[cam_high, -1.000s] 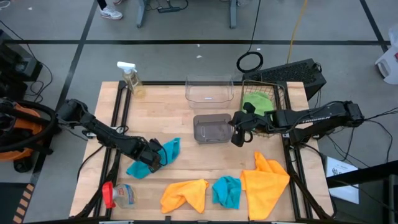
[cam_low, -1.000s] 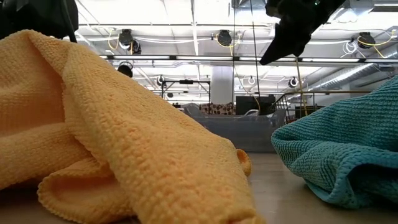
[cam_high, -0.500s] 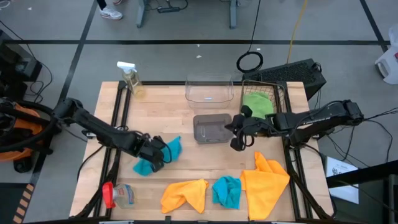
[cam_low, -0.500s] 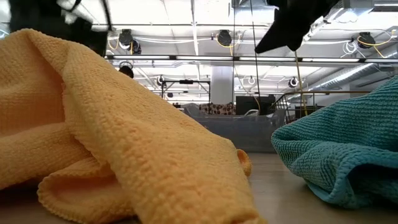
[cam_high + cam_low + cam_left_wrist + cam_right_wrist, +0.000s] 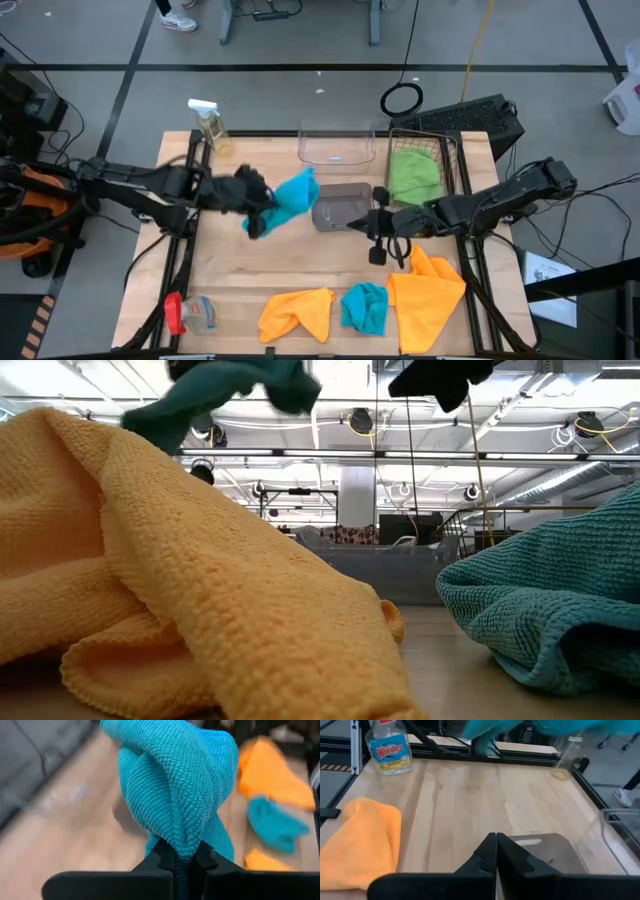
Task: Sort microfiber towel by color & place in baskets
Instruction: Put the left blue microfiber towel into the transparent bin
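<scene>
One turquoise blue microfiber towel (image 5: 293,195) is pinched in the left pincer (image 5: 262,208) and held clear above the wooden counter (image 5: 290,260), just beside the smoky grey plastic tub (image 5: 340,205). The right pincer (image 5: 378,232) is pressed together, empty, near that tub. A lime green towel (image 5: 412,170) is seen inside the dark wire-mesh basket (image 5: 452,150).

A clear spray bottle (image 5: 212,128) with a white trigger stands at the far left corner of the wooden table (image 5: 280,262). A second bottle (image 5: 195,313) with a red cap stands upright at the near left corner.
</scene>
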Controlling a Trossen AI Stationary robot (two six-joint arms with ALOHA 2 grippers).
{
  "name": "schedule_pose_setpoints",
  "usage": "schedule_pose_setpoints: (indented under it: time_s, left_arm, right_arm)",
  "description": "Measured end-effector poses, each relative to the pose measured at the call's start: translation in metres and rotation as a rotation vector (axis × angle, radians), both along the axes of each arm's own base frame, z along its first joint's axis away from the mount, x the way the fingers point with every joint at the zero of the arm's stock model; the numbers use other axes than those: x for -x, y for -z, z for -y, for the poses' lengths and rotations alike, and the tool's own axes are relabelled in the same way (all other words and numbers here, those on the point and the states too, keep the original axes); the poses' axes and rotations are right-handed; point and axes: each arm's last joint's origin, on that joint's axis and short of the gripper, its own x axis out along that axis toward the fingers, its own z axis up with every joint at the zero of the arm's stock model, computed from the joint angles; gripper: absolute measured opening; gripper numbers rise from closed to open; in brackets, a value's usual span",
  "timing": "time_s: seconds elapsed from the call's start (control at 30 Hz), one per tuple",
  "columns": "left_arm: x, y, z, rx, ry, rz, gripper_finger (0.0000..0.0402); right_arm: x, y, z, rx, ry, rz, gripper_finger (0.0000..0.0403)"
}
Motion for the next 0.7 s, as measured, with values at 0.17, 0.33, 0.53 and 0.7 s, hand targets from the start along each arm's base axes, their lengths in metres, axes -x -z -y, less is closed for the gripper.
schedule_pose_setpoints:
  time_s: [0.17, 0.33, 0.53, 0.7]
  left_arm:
    - [-0.009, -0.026, -0.025, -0.090, 0.055, 0.168, 0.0013]
    - [-0.015, -0.033, -0.048, -0.070, 0.065, 0.252, 0.0012]
    - [-0.023, -0.025, -0.074, -0.009, 0.046, 0.239, 0.0012]
    - [-0.034, -0.013, -0.092, 0.077, 0.043, 0.205, 0.0012]
  right_arm:
    - [-0.015, 0.016, -0.005, 0.018, -0.001, -0.016, 0.0000]
    - [-0.027, 0.033, -0.008, 0.032, 0.024, -0.045, 0.0000]
    - [-0.035, 0.043, -0.010, 0.040, 0.026, -0.053, 0.0000]
    - [-0.035, 0.045, -0.008, 0.078, 0.083, -0.064, 0.0000]
